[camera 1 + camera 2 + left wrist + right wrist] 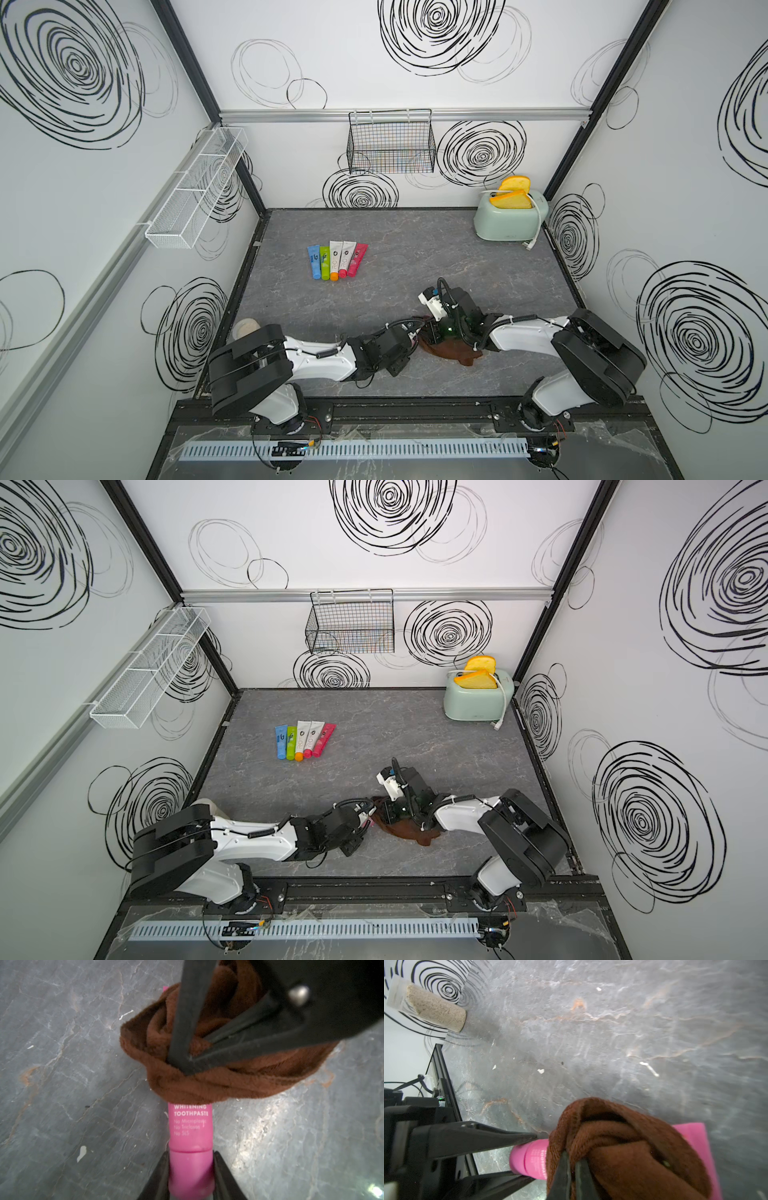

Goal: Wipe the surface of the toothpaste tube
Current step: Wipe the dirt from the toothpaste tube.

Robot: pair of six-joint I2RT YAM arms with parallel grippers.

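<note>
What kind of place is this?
Probably a robot test booth, not a home: the left arm and right arm sit on a rail, spirals are drawn on the walls, and a toaster shares the table with toothpaste tubes.

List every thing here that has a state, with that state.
pink toothpaste tube, capped, cap end gripped, middle under the cloth
brown cloth, bunched, draped over the tube
left pincer, shut on the tube's cap
right pincer, shut on the cloth
toaster, two slices sticking up
row of five tubes, capped, lying flat
</note>
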